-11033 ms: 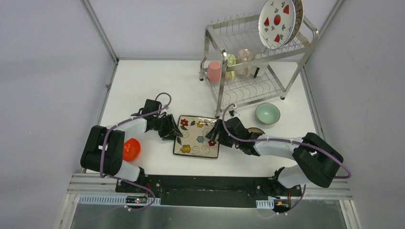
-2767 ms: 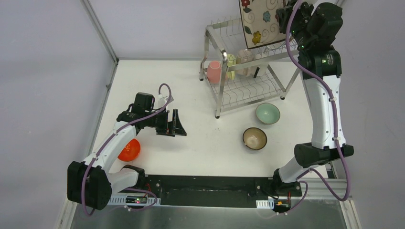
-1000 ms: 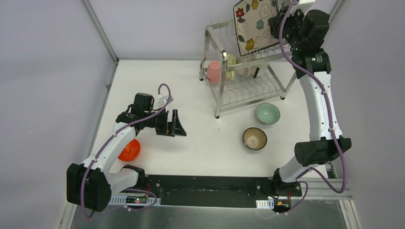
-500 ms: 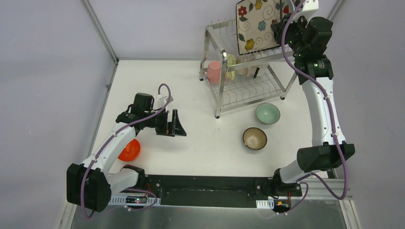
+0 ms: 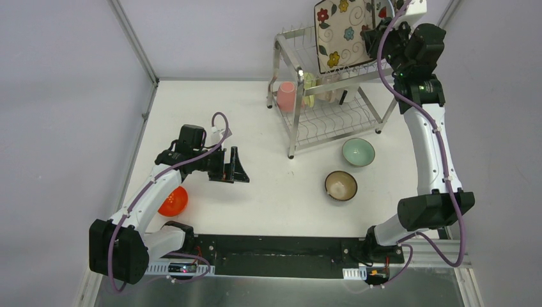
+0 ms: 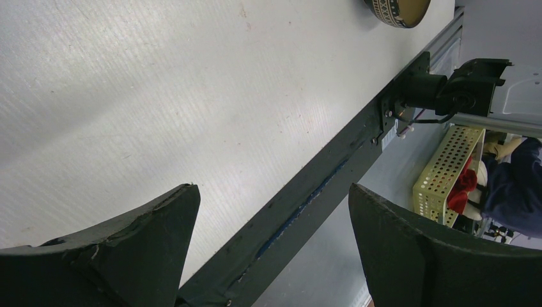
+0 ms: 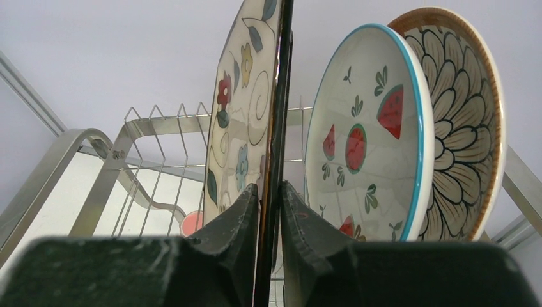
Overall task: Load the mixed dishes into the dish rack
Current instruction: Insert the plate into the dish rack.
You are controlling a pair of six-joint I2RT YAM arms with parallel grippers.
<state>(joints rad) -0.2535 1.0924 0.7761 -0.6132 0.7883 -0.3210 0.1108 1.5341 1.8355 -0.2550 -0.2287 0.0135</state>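
Observation:
My right gripper [image 5: 372,33] [image 7: 270,188] is shut on the edge of the square cream floral plate [image 5: 340,31] [image 7: 246,77]. It holds the plate on edge over the top tier of the silver dish rack [image 5: 287,48] [image 7: 83,144]. A white plate with watermelon slices [image 7: 364,141] and a brown-rimmed petal plate [image 7: 463,121] stand just right of it. Over the table, my left gripper [image 5: 239,169] [image 6: 271,192] hangs open with nothing in it. An orange bowl [image 5: 172,200], a mint bowl [image 5: 358,152] and a brown bowl [image 5: 340,185] [image 6: 396,9] sit on the table.
A pink cup [image 5: 287,96] and pale cups [image 5: 326,78] stand on the rack's lower tier. The black base rail [image 5: 275,248] runs along the near table edge. Grey walls close in the left, back and right sides.
The right gripper has carried the square plate up and across from the table to the rack's top tier. The left arm has risen and its gripper has opened.

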